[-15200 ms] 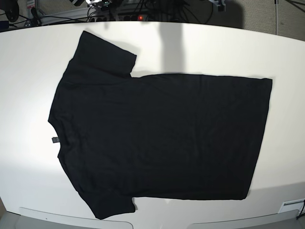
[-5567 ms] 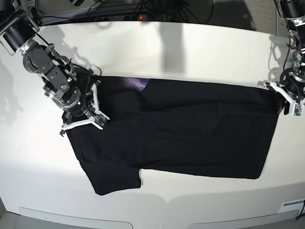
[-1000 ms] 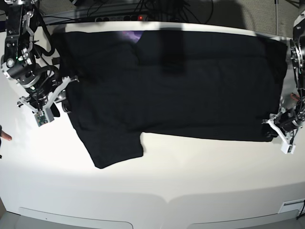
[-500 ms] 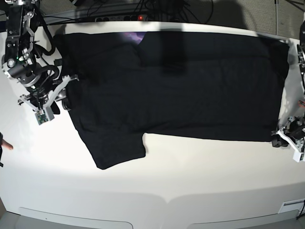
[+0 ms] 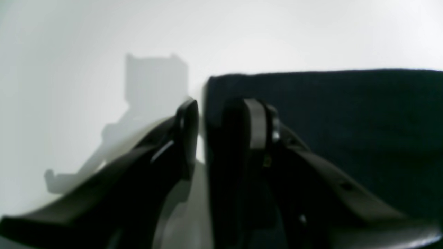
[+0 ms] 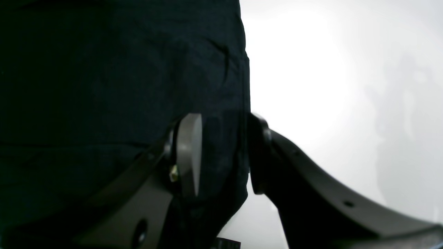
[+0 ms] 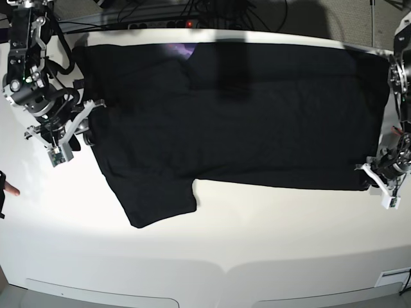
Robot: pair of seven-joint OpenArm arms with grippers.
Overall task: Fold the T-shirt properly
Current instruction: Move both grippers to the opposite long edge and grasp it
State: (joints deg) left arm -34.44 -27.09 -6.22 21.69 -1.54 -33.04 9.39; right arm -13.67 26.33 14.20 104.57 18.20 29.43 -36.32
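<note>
The black T-shirt [image 7: 244, 115] lies spread across the white table [image 7: 257, 256], its near sleeve [image 7: 157, 202] pointing toward the front. A sliver of purple print [image 7: 183, 49] shows at a fold along its far edge. My left gripper [image 7: 372, 178] is at the shirt's near right corner. In the left wrist view, the left gripper [image 5: 221, 114] is part open at that corner of the T-shirt [image 5: 346, 114]. My right gripper [image 7: 80, 133] is at the shirt's left edge. The right wrist view shows the right gripper [image 6: 225, 145] part open at a fold of the T-shirt [image 6: 104, 69].
Cables and a power strip [image 7: 186, 22] run behind the table's far edge. A person's hand [image 7: 5, 189] reaches in at the left border. Bare white tabletop runs in front of the shirt.
The left gripper swung slightly outward to the right and came back. The right gripper and the shirt stayed put.
</note>
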